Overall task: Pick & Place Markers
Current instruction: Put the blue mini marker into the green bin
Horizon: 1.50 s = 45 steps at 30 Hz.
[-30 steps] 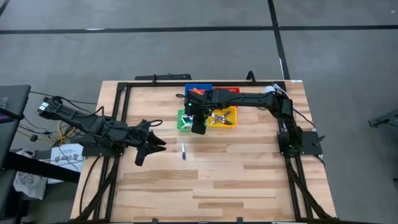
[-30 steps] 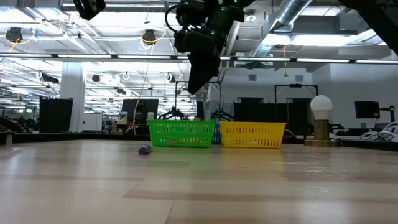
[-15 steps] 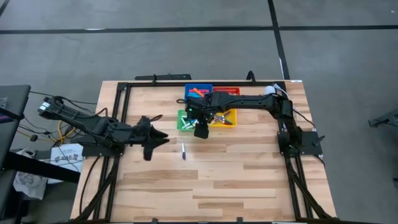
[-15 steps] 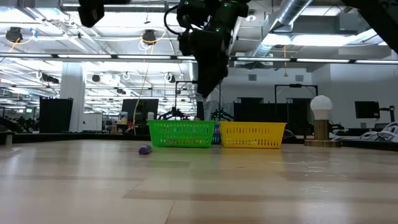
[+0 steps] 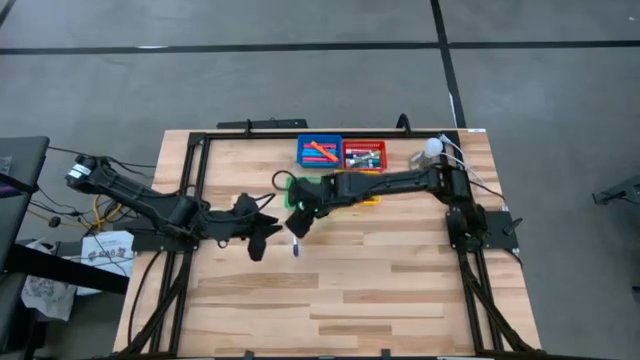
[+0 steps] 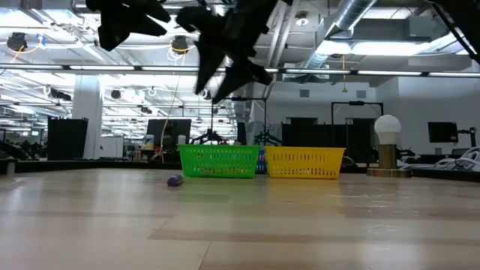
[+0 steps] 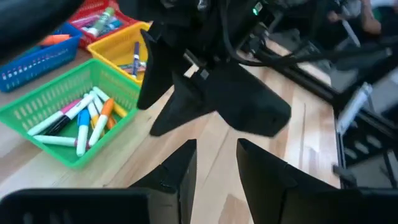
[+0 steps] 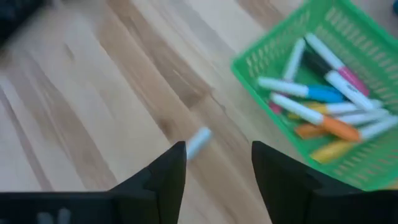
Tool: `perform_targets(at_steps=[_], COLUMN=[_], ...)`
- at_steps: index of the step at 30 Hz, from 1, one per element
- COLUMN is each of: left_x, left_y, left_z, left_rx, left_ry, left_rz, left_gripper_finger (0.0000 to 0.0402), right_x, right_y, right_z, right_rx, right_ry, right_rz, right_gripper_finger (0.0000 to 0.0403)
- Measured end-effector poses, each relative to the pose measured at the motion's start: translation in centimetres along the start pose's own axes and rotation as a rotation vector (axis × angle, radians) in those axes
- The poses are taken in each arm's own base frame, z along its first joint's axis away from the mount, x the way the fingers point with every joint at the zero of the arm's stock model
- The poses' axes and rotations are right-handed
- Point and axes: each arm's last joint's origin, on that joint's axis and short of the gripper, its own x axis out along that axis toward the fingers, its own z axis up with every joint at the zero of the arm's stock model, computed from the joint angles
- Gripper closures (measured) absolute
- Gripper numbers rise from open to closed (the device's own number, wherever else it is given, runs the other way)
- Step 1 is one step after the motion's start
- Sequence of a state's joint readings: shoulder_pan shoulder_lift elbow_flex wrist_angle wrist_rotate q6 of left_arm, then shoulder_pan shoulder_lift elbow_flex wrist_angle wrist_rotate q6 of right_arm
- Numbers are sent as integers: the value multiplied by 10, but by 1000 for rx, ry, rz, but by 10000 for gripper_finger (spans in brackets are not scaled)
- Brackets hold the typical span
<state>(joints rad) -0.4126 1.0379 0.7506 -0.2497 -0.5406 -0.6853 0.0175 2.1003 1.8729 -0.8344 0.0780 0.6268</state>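
Observation:
One loose marker (image 5: 296, 244) with a purple cap (image 6: 175, 181) lies flat on the wooden table, near the green tray (image 5: 292, 192). My right gripper (image 5: 297, 224) hovers open just above and beyond it; in its wrist view the marker (image 8: 199, 142) lies ahead of the gripper (image 8: 219, 148). My left gripper (image 5: 262, 238) hangs above the table left of the marker, open by a narrow gap (image 7: 216, 144), with nothing between its fingers. Several markers (image 8: 323, 99) lie in the green tray (image 7: 68, 118).
Four trays stand together at the table's far middle: blue (image 5: 319, 152), red (image 5: 363, 155), green, and yellow (image 5: 368, 198) mostly under the right arm. All hold markers. A black frame (image 5: 200, 140) runs round the table. Bare wood lies toward the near edge.
My right gripper has swung from above the green tray toward the table's near left, over the loose marker, rolling its wrist as it went. My left gripper has moved toward the table's right, closer to the marker, and dipped lower. The marker has stayed where it was.

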Motion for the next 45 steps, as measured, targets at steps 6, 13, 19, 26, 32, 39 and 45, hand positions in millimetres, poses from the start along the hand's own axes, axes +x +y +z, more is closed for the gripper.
perform_targets(at_steps=[6, 13, 19, 26, 32, 39, 45], left_x=[-14, -30, -41, -46, -46, -46, -46], left_y=[0, 3, 6, 7, 6, 6, 6], left_z=[6, 14, 17, 18, 18, 18, 18], left_rx=[127, 155, 143, 135, 117, 110, 106], left_ry=[52, 30, 19, 9, 14, 28, 28], left_rz=[-165, -261, -303, -318, -325, -342, -342], left_gripper_finger=[289, 289, 289, 289, 289, 289, 289], right_x=[10, 35, 57, 73, 81, 87, 87], right_y=[31, 50, 50, 46, 45, 51, 52], right_z=[-16, -38, -46, -48, -51, -55, -55], right_rx=[63, 129, 250, 318, 322, 317, 315], right_ry=[-109, -76, -48, -36, -23, -31, -35], right_rz=[-26, -22, -49, -70, -80, -57, -53], right_gripper_finger=[253, 273, 271, 251, 229, 208, 200])
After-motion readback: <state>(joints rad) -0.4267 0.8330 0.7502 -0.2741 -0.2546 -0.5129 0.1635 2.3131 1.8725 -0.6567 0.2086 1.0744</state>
